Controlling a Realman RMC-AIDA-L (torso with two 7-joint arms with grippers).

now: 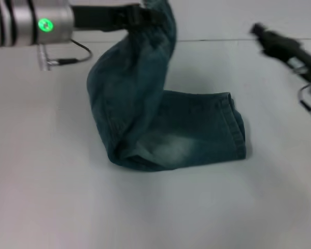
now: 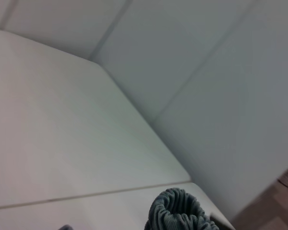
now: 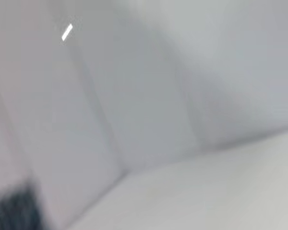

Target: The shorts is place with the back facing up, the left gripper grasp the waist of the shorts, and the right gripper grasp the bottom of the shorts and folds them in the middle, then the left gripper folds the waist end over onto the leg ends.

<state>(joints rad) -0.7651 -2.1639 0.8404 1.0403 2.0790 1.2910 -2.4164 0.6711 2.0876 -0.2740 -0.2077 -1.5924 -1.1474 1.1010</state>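
Observation:
The blue-green denim shorts (image 1: pixel 160 129) lie folded lengthwise on the white table (image 1: pixel 52 181). Their leg ends (image 1: pixel 237 124) rest flat toward the right. The waist end is lifted high at the back, arching up from the fold on the left. My left gripper (image 1: pixel 145 14) is shut on the waist of the shorts there, held above the table. The left wrist view shows the ruched waistband (image 2: pixel 179 213) bunched close to the camera. My right gripper (image 1: pixel 259 32) hangs at the far right, apart from the shorts and holding nothing.
A seam in the tabletop runs just behind the lifted waist, with more white table (image 2: pixel 206 72) beyond. A thin dark cable (image 1: pixel 78 54) loops under the left arm. Bare tabletop lies in front of the shorts.

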